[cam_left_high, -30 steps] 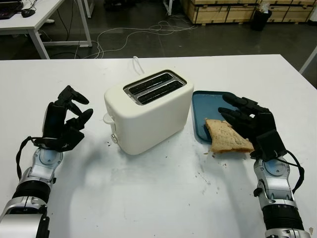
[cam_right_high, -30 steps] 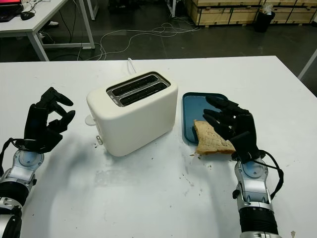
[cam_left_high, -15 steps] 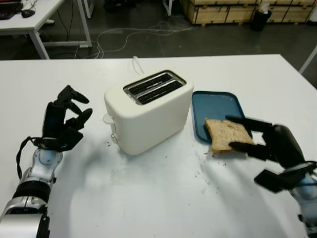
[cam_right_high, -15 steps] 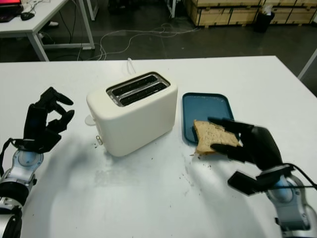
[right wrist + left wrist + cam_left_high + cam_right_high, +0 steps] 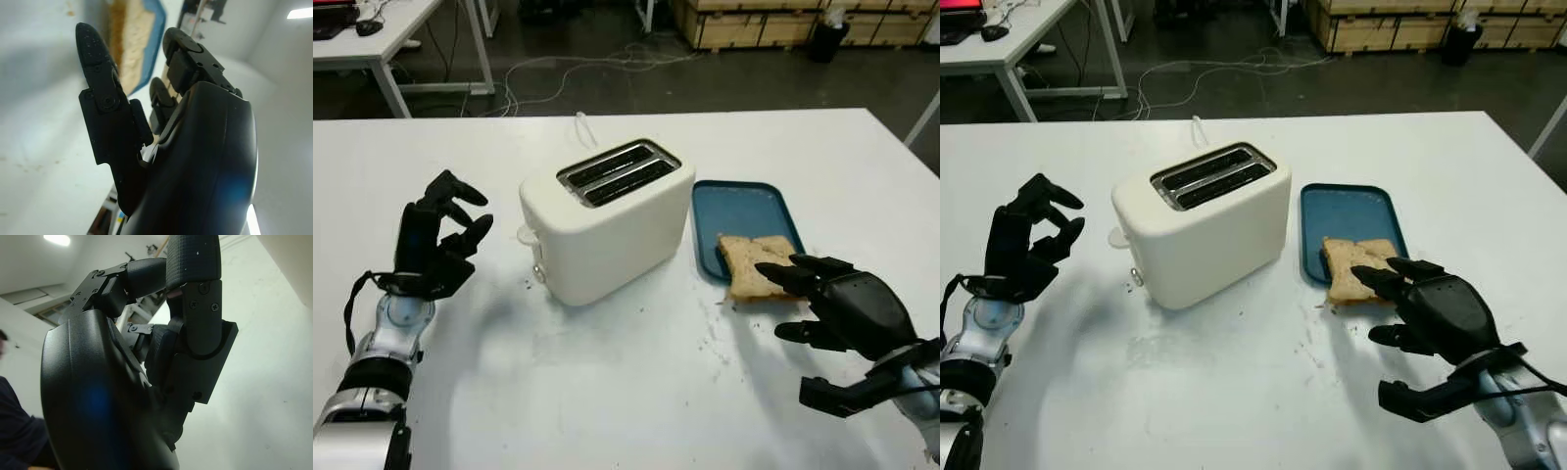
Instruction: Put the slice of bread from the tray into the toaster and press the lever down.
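The right hand (image 5: 837, 308) hangs just above the tabletop (image 5: 636, 382), released and holding nothing, its fingertips (image 5: 1376, 277) at the near edge of the slice of bread (image 5: 756, 262). The bread lies just ahead of it, half on the blue tray (image 5: 744, 211) and half over the tray's near rim onto the tabletop. The toaster (image 5: 607, 215) stands beyond the bread toward the robot's left, slots empty. The step in hand looks to be the pickup of the slice. The next move likely calls for working fingers under the overhanging edge and closing on it. Half a second ago this hand had fingers above and below the slice; now it is opened wider. The left hand (image 5: 435, 245) is unchanged, raised and curled on nothing, on the toaster's far side.
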Available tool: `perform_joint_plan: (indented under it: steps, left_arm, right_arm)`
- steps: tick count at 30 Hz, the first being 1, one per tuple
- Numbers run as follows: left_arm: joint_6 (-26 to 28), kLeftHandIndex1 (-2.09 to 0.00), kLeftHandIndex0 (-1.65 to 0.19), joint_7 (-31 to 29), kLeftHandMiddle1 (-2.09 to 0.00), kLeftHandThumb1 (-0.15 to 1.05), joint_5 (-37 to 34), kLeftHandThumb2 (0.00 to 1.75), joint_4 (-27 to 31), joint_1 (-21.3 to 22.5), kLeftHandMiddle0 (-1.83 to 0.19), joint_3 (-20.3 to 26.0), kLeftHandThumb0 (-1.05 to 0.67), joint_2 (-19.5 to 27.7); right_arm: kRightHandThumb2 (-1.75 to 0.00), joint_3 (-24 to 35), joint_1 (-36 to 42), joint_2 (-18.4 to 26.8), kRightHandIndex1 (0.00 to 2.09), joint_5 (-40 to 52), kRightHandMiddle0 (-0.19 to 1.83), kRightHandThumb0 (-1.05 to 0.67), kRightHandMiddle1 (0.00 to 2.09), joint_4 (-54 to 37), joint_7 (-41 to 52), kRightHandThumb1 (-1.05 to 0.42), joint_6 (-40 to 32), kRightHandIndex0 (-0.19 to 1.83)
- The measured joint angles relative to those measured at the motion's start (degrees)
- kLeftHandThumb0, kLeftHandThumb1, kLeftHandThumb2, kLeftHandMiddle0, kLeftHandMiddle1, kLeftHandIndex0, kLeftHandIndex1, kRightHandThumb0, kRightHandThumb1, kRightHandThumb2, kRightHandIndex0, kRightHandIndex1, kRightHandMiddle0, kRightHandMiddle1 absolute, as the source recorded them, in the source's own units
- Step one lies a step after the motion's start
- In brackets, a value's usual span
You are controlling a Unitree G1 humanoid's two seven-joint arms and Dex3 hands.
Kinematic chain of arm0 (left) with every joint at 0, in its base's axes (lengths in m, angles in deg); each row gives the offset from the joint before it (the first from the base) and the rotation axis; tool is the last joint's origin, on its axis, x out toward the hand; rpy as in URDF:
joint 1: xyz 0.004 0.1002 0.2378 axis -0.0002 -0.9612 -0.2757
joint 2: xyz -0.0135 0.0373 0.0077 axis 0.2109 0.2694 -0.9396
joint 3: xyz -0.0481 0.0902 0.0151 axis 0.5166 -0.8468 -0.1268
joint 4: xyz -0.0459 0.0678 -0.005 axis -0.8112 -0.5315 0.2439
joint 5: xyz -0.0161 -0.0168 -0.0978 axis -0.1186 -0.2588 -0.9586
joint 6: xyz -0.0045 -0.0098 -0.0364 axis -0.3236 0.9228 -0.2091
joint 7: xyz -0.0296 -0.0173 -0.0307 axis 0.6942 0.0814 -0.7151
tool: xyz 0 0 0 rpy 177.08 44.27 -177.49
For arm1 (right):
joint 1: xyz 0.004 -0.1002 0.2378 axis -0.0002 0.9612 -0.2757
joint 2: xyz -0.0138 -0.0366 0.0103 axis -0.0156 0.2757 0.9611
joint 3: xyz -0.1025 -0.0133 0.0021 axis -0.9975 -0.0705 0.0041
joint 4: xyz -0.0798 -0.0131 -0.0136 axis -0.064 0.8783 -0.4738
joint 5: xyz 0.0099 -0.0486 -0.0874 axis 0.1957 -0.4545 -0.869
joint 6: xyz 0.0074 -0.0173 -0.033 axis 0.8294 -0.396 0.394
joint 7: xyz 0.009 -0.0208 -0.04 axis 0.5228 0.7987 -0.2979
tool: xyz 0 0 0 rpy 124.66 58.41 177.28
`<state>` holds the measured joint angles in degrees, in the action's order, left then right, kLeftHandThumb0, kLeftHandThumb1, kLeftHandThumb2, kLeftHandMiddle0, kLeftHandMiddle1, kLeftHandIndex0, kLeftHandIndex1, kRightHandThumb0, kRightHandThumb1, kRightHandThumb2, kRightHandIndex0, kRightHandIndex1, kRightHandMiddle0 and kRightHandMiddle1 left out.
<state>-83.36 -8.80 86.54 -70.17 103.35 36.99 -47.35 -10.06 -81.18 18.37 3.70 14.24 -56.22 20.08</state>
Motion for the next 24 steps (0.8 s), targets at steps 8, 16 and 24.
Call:
perform_joint_plan:
  steps: [8, 16, 24]
  left_arm:
    - [-0.21, -1.5, -0.46, 0.03, -1.74, 0.92, -0.02, 0.46, -0.02, 0.12, -0.56, 0.0, -1.05, 0.0]
    - [-0.46, -1.5, -0.46, 0.39, -1.74, 0.92, 0.0, 0.47, -0.02, 0.12, -0.56, -0.02, -1.05, 0.0]
    - [-0.66, -1.49, -0.47, 0.42, -1.74, 0.92, -0.01, 0.47, -0.03, 0.12, -0.56, -0.02, -1.05, 0.0]
  right_arm:
    - [-0.02, -6.12, -5.98, -0.02, 0.04, -2.28, 0.48, -0.41, 0.02, 13.28, -15.29, -0.91, -0.59, 0.52]
    - [-0.04, -12.16, -10.4, 0.03, 0.07, -2.29, 0.54, -0.35, 0.04, 22.46, -27.22, -0.92, -0.05, 0.59]
    - [-0.08, -16.92, -12.63, 1.25, 0.12, -2.66, 0.66, -0.35, 0.06, 25.99, -33.71, -0.92, 0.46, 0.72]
